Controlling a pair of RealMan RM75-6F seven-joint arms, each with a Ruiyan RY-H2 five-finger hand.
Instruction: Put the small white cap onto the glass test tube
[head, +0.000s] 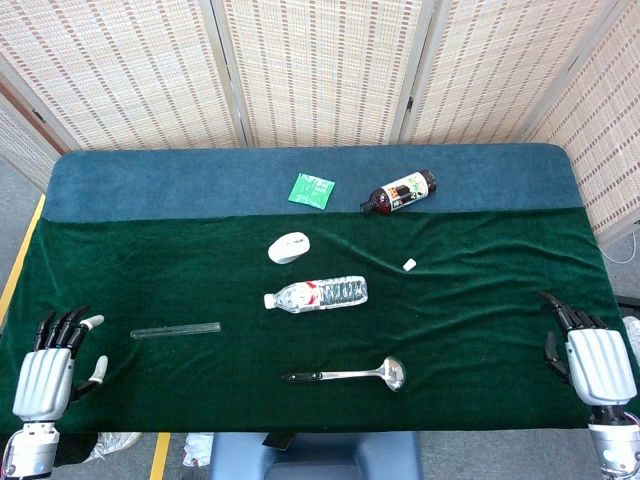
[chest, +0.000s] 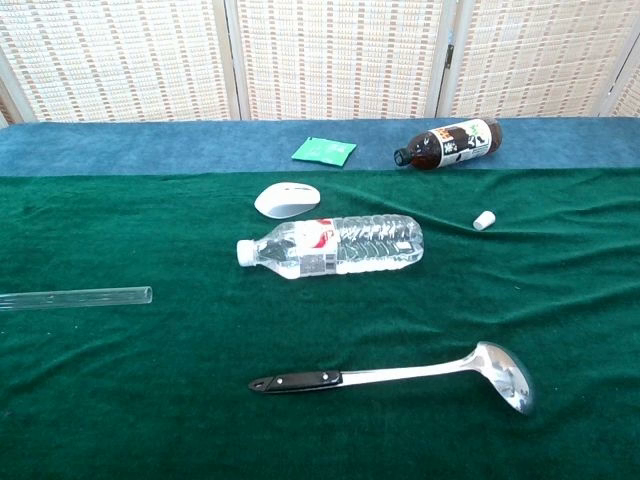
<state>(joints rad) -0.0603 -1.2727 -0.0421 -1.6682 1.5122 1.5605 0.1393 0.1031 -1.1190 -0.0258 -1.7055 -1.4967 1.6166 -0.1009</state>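
Fingers (head: 65, 325) of the left hand (head: 45, 380) are spread, holding nothing; the right hand (head: 595, 365) likewise looks empty. A cap (head: 409, 264) lies well right of the test tube (head: 176, 330), which rests near the left hand. Between them sits a clear water bottle (head: 316, 294) on the tabletop (head: 480, 330), its label too small to read.

Chest view cuts the glass test tube (chest: 75, 297) off at nine o'clock, neither hand shows there, and head view crops both wrists at six o'clock, the small white cap (head: 409, 264) just a speck.
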